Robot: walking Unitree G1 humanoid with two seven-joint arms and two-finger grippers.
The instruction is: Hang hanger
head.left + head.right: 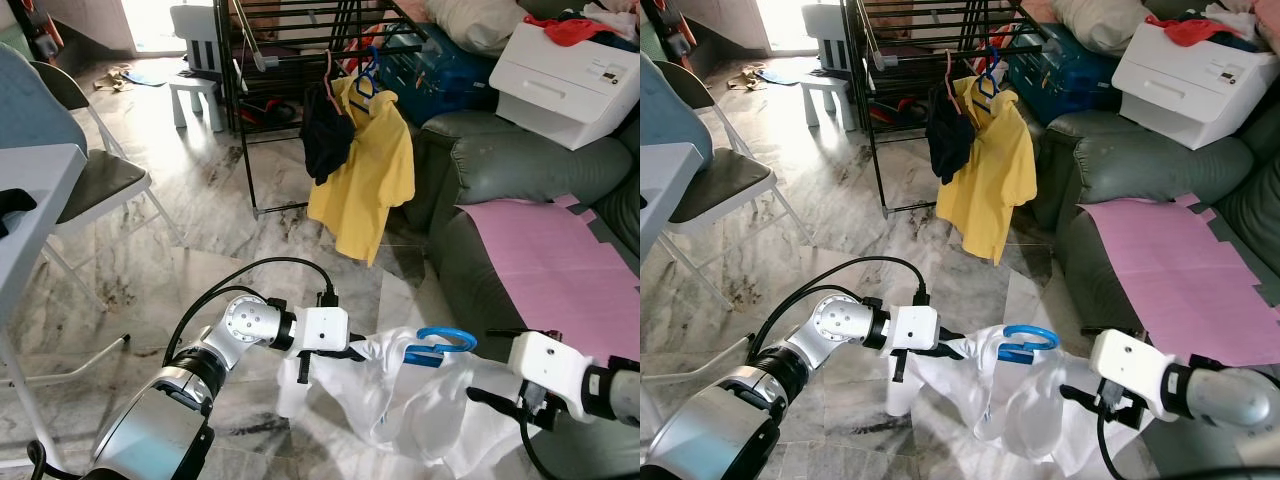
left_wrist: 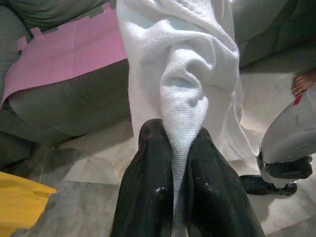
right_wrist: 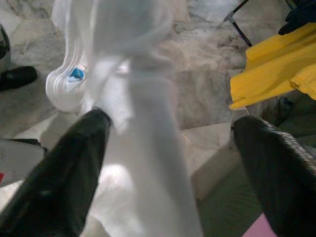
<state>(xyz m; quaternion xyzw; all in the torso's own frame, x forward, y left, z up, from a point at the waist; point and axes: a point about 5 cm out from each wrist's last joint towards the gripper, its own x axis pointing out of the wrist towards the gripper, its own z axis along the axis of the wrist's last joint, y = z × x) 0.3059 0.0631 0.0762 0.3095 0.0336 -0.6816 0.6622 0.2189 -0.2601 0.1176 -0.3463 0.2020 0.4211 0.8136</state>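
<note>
Your left gripper [image 2: 173, 163] is pinched tight on a fold of the white garment [image 1: 400, 395], held low over the marble floor [image 1: 200, 260] in front of the sofa [image 1: 520, 170]. Your right gripper [image 3: 173, 148] stands wide apart with cloth between its fingers, apparently not clamped. The blue hanger [image 1: 440, 345] sits in the garment's neck, hook up. The carry is not yet in hand: next, close the right gripper on the cloth, then lift the hook toward the drying rack [image 1: 300, 30], where the yellow shirt [image 1: 365, 170] hangs.

Two tools [image 1: 357, 352] [image 1: 497, 400]; two blue hangers [image 1: 440, 346]; three garments [image 1: 400, 400] [image 1: 365, 175] [image 1: 322, 140].
</note>
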